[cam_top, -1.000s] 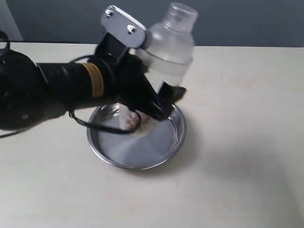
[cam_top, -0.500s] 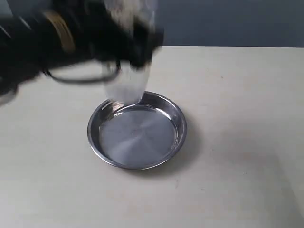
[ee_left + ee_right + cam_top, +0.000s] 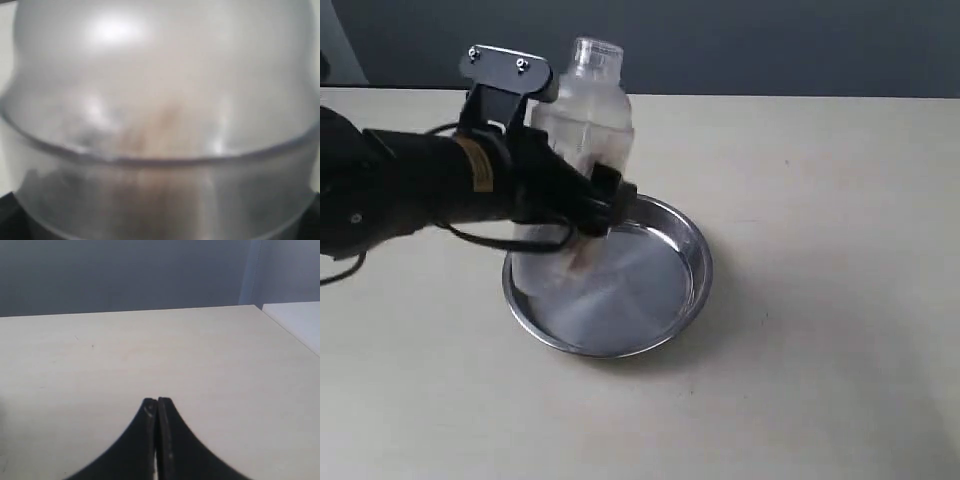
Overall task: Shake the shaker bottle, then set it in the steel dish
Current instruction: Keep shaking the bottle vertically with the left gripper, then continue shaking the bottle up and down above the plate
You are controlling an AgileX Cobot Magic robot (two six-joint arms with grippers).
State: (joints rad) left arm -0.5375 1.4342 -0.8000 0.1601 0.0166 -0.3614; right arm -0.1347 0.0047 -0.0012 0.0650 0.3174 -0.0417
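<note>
My left fingers (image 3: 612, 196) pinched the shaker bottle (image 3: 582, 115) around its middle, nearly upright over the left rim of the steel dish (image 3: 692, 285) on the worktop (image 3: 820, 300). I couldn't tell whether its base touched. My right fingers (image 3: 148, 432) were pressed together.

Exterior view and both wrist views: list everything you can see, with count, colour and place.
Frosted translucent plastic shaker bottle: one, whitish with a clear cap and brownish-pink contents, upright at the dish's left part; whether it touches the dish is unclear.
Round shiny stainless-steel dish: one, silver, mid-table.
Table: one, beige, under everything.
Wall: one, dark grey-blue, behind the table.
White surface: one, beside the table's edge, in the right wrist view.
Left claw: one, black, shut on the bottle's body, reaching in from the left.
Right claw: one, black, shut and empty, over the table.
</note>
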